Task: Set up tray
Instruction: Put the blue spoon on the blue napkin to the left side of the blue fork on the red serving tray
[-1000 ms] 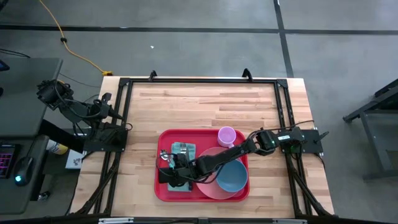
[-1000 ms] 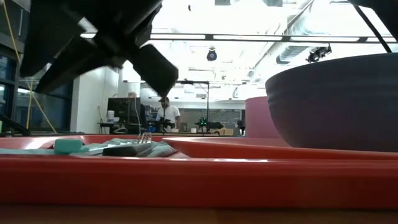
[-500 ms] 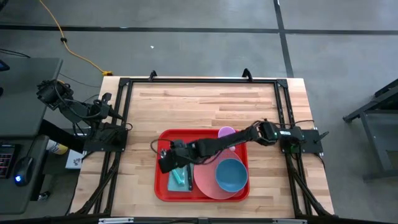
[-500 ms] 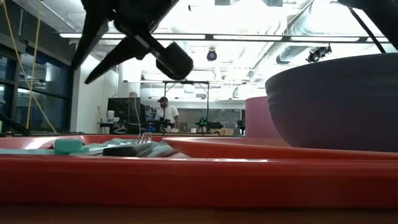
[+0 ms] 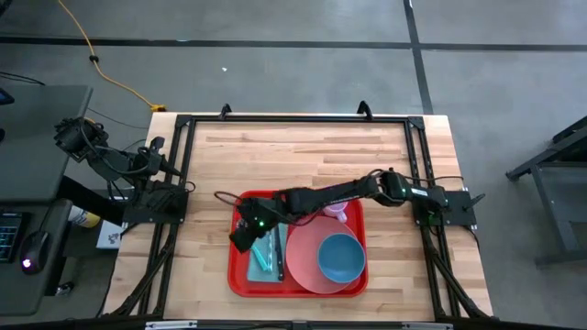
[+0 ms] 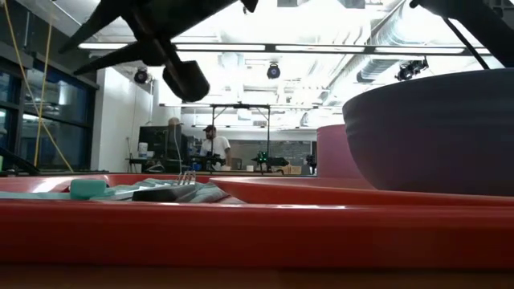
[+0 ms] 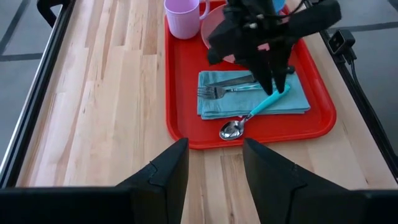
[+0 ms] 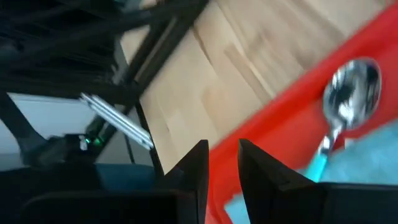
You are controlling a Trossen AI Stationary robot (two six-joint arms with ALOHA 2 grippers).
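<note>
The red tray lies on the table's near middle. On its left part a teal napkin carries a fork and the teal handle of a spoon, whose bowl rests on the tray floor. A pink cup, a pink plate and a blue bowl sit on the tray's right part. My right gripper hangs open above the napkin's left end, touching nothing; its wrist view shows the spoon below. My left gripper waits open at the table's left edge.
Bare wooden table stretches beyond the tray to the far side and to the left. A black frame runs round the table's edges. The right arm crosses over the cup and the tray's far rim. The low view shows people far off in the room.
My right gripper has risen from the cutlery on the napkin and drifted toward the table's left and far side, the arm swinging farther over the tray's far rim. The napkin, fork and spoon have stayed in place.
</note>
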